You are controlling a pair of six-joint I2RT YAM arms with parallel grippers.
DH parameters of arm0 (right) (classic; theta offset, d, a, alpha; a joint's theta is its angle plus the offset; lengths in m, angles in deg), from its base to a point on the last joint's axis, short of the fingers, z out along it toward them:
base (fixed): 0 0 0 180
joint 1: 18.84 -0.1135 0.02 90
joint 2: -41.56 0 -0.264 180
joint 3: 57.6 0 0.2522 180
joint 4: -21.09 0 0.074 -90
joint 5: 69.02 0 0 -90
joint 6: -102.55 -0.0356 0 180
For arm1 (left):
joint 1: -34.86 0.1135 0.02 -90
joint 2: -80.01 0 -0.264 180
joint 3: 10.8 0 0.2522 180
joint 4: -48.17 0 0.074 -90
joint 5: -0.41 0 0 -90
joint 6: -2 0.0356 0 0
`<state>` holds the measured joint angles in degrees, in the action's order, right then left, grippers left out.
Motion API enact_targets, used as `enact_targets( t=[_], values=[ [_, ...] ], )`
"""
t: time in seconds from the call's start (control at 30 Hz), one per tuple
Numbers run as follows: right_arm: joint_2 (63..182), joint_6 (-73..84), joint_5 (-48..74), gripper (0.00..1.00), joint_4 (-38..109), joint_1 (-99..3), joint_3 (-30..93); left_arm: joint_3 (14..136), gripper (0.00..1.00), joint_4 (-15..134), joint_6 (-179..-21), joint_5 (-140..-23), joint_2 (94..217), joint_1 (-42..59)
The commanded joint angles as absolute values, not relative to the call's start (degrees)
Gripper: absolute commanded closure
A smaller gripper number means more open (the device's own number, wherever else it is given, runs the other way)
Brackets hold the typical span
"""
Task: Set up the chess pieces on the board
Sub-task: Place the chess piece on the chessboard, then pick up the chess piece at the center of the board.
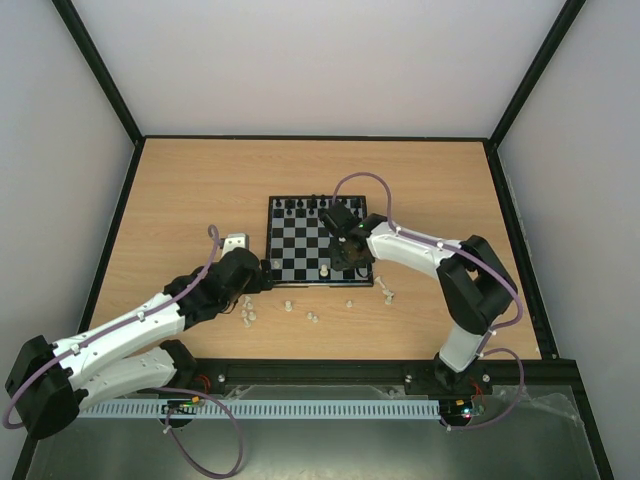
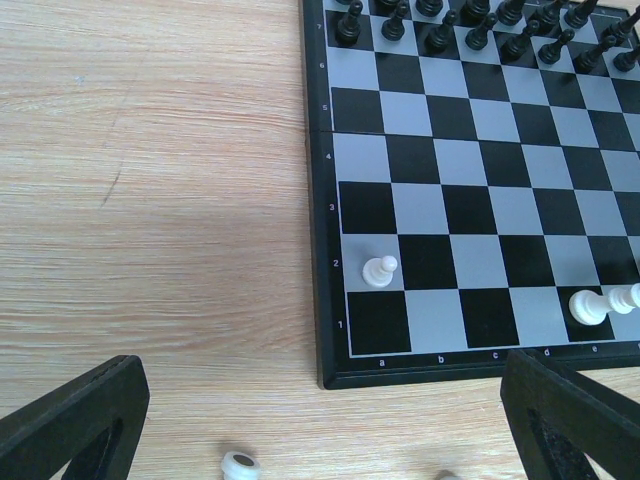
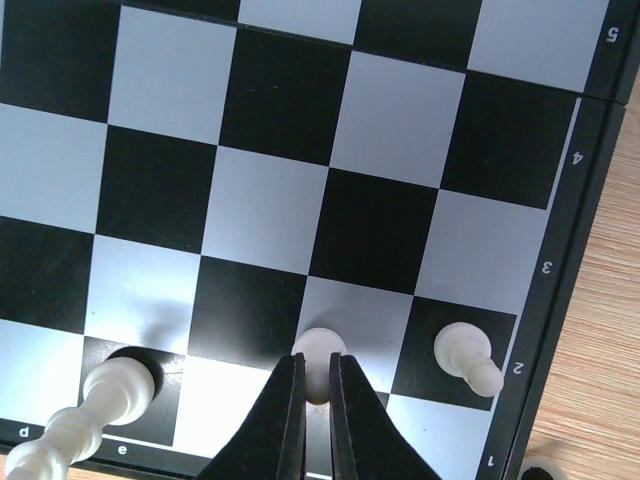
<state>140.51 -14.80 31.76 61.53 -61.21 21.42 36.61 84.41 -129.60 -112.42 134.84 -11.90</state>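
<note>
As far as I can tell from where I'm standing, the right gripper (image 3: pixel 316 372) has its jaws pinched on the head of a cream pawn (image 3: pixel 320 345). It's over the pale square on row 2 of the board (image 3: pixel 270 210), right beside another white pawn (image 3: pixel 465 358) on the edge file. Can't say if its base is actually down yet. A taller white piece (image 3: pixel 110 395) leans on the back row by the e mark.

The left gripper (image 2: pixel 320 400) hangs just off the board's near corner with its jaws spread wide, holding nothing. A lone pawn (image 2: pixel 379 270) stands on a2 in front of it. Several loose white pieces (image 1: pixel 313 317) lie on the table (image 1: pixel 180 200) just in front of the board, and black figures (image 2: pixel 440 30) crowd the far rows.

If it were me, I'd get the base flat and centred in the square, open only a little, then lift straight up. These things are tiny — any sideways drag would probably tip it or clip the neighbour.
</note>
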Motion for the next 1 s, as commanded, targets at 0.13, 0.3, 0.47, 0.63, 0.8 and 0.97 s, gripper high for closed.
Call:
enact_targets(
  t=[0.13,0.3,0.47,0.63,0.8,0.97],
  values=[
    [142.03,-14.25,33.44,0.98,62.87,-61.23,22.34,36.46,0.01,84.65,-129.80,-113.41,134.98,-12.14],
    [141.61,-14.52,33.74,0.92,63.06,-61.00,21.71,36.65,0.01,84.71,-129.67,-113.23,134.99,-12.09],
    [140.37,-14.53,33.63,0.81,63.38,-61.03,21.53,36.77,0.01,84.64,-129.72,-113.06,135.11,-12.15],
    [137.23,-14.42,32.74,0.76,64.19,-61.11,21.57,37.06,0.01,84.91,-129.75,-112.89,135.01,-12.10],
    [130.77,-15.29,31.13,0.70,64.98,-61.95,18.66,37.04,0.00,85.27,-130.02,-112.84,134.29,-12.16],
    [125.04,-16.83,30.67,0.68,64.89,-62.60,13.25,37.06,0.01,85.15,-129.93,-113.11,134.35,-12.09]
  ],
)
